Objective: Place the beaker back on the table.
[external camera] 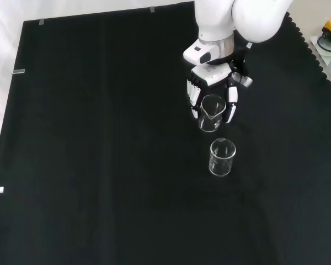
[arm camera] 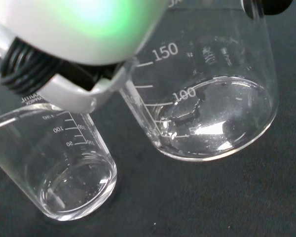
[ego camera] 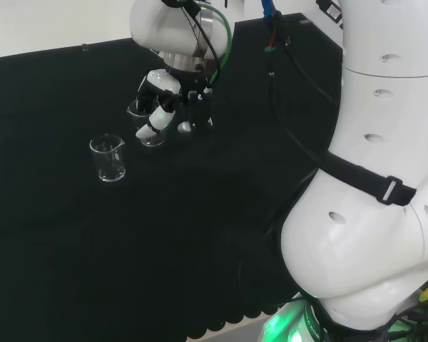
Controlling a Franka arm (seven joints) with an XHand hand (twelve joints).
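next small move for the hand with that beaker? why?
Probably lower it straight down and only then uncurl. The hand has fingers curled round the beaker, upright with its spout toward the front camera. Whether its base already touches the black cloth I can't tell. A second beaker stands close by on the cloth, so avoid sideways drift.

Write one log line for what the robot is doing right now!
hand: shut on beaker | beaker: upright, low over black cloth | contact with cloth: cannot tell | second beaker: standing free nearby
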